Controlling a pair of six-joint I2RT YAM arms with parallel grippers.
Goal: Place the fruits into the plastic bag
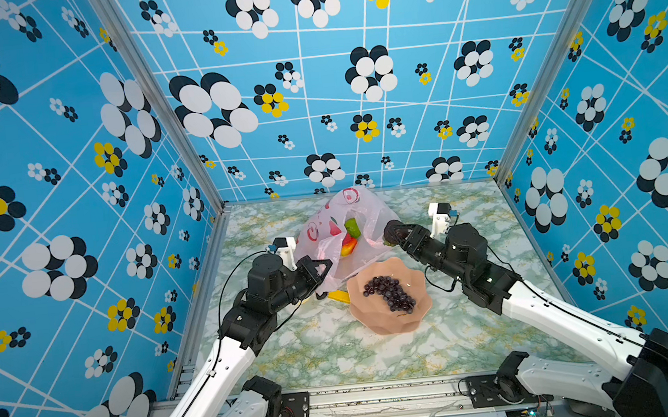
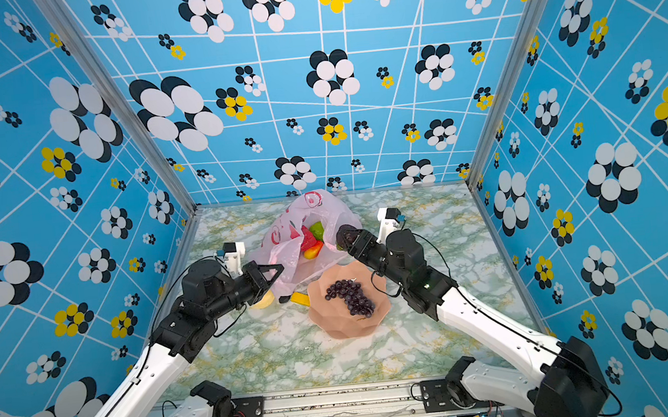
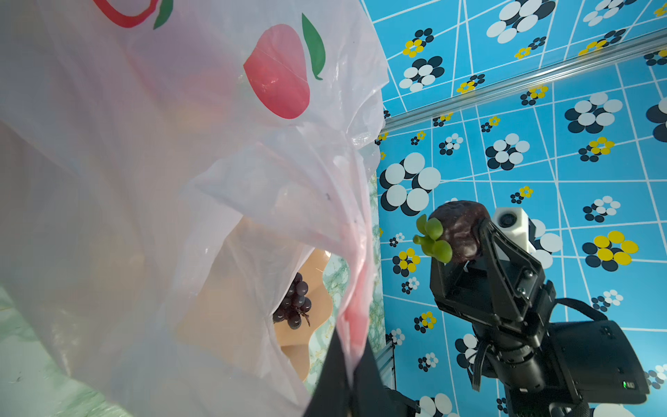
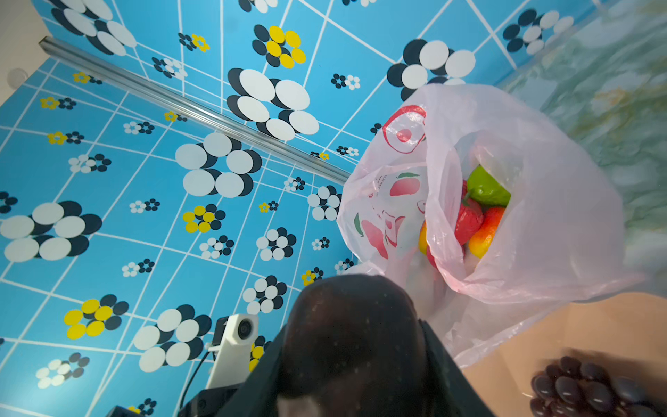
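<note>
Currently, the left gripper (image 1: 322, 266) is fully closed on a fold of the plastic bag (image 1: 372, 214) near its mouth. It appears to lift that edge so that the opening faces the other arm. The right gripper (image 1: 393, 231) stands part-way open, clamped across a dark round fruit (image 3: 458, 231) held just beside the bag's rim, probably for release into the opening. The bag lies at the rear centre of the table (image 1: 316, 345). In both top views it overlaps the far edge of the salmon bowl (image 1: 419, 312), which holds only the grape bunch (image 1: 390, 294). The left wrist view shows the film pinched between the jaws and the green calyx (image 3: 433, 238) on the held fruit; neither is clear in the top views. The right wrist view looks into the mouth and shows green, red and orange fruits (image 4: 482, 213) inside, but there the held fruit hides its own jaws. Both top views show the spacing of arms, bag and bowl.
</note>
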